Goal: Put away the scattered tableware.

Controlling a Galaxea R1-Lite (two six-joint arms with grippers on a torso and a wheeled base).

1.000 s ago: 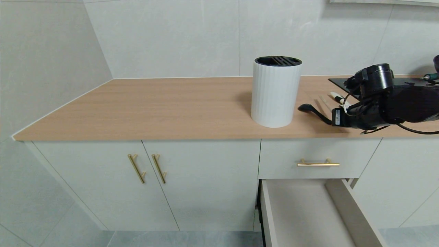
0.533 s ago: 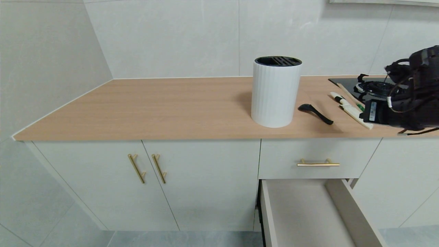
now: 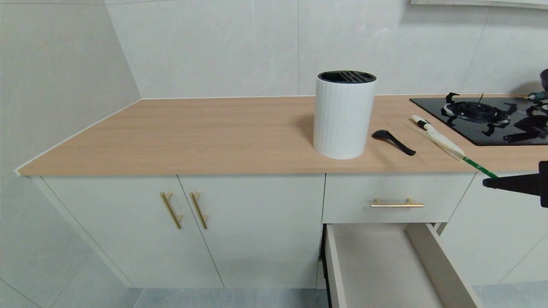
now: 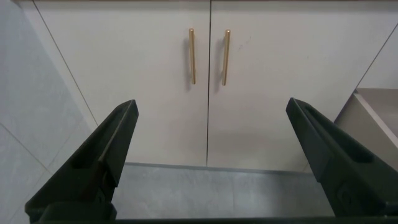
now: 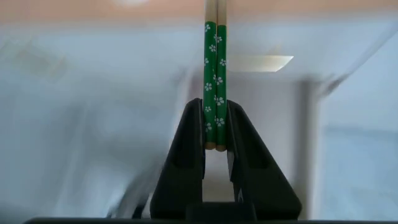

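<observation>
Jaws pinch chopsticks [image 5: 215,68]; right gripper [image 3: 487,183] level (before counter [image 3: 214,137])

A wood-grain bench [image 3: 192,132] carries a white ribbed holder [image 3: 343,115] with a black slotted top. Just to the holder's right a black spoon [image 3: 393,140] lies flat. Further right lies a white-handled utensil [image 3: 430,128], with green-tipped chopsticks [image 3: 479,168] alongside it that reach past the front edge. A black hob [image 3: 471,128] is set in at the far right.
</observation>
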